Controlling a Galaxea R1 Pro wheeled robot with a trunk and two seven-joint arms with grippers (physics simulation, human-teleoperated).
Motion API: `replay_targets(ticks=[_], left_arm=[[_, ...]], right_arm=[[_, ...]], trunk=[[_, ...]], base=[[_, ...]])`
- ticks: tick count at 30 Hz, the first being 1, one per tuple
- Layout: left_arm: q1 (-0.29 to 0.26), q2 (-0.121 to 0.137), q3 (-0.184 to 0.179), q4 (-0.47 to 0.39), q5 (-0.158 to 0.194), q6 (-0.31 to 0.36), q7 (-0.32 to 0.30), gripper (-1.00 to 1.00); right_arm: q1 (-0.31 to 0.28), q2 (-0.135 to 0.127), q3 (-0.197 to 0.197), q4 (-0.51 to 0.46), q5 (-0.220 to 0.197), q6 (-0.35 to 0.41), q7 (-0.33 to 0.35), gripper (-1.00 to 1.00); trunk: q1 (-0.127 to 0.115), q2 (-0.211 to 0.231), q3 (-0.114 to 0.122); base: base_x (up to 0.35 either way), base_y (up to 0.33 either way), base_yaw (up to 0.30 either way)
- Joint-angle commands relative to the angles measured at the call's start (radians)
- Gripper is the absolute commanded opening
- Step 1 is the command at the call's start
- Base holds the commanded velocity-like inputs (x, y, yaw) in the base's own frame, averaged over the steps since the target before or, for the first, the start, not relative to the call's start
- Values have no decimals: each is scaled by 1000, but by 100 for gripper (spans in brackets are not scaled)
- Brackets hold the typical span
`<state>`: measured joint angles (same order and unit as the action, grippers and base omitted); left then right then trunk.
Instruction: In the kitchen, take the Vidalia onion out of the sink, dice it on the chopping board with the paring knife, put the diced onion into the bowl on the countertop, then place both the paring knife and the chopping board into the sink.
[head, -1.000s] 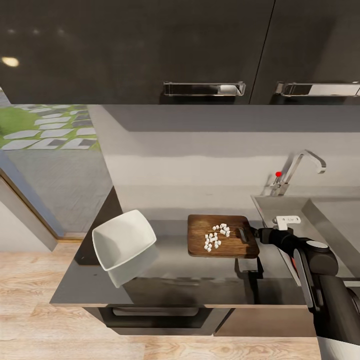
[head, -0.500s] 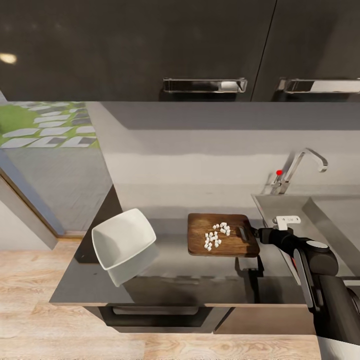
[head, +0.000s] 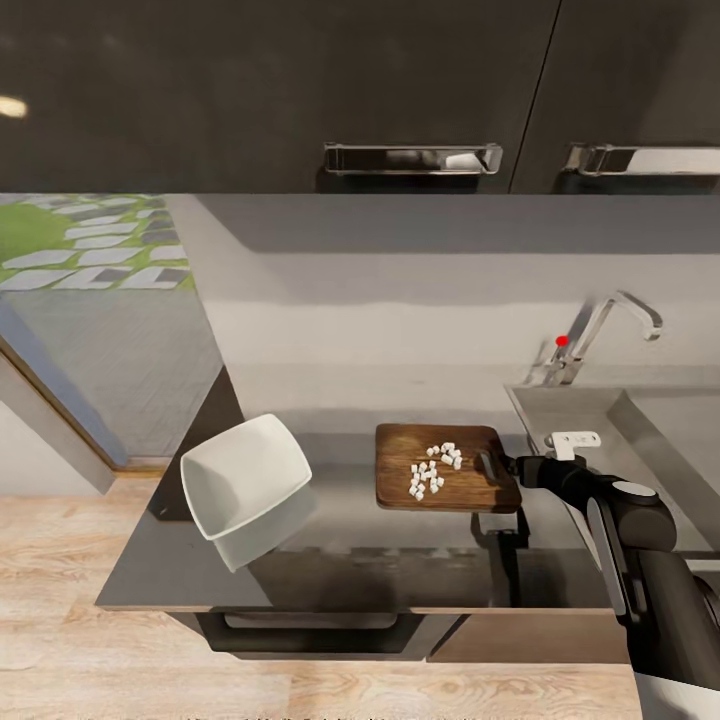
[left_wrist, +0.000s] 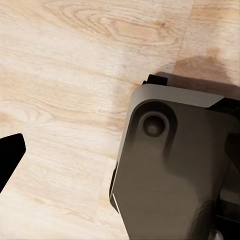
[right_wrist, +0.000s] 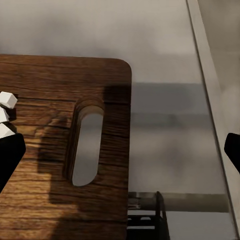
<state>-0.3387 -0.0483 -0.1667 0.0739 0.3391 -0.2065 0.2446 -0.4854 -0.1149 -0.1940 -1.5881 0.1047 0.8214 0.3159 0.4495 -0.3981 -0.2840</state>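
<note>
On my dark countertop (head: 350, 560) sit a white bowl (head: 245, 487) and a brown chopping board (head: 445, 482), well apart.

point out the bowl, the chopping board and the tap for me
bowl (head: 243, 478): head view, its white inner floor.
chopping board (head: 400, 470): head view, bare wood left of the white cubes.
tap (head: 612, 312): head view, the chrome spout's rising neck.

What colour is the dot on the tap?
Red; the dot on the tap shows best in the head view.
</note>
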Motion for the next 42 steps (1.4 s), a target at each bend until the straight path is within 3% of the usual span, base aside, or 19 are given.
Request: replay_targets(ticks=[1,42], left_arm=[[-2,-1,-8,4,8,-7,1,100],[-2,-2,-9,4,8,-7,1,100]], right_arm=[[-1,0,-1,-1,10,4,9,100],[-1,1,-1,-1,10,3,9,100]], trunk=[[1,-2,-3],[1,-2,-55]], base=[[9,0,0],[32,6,0]])
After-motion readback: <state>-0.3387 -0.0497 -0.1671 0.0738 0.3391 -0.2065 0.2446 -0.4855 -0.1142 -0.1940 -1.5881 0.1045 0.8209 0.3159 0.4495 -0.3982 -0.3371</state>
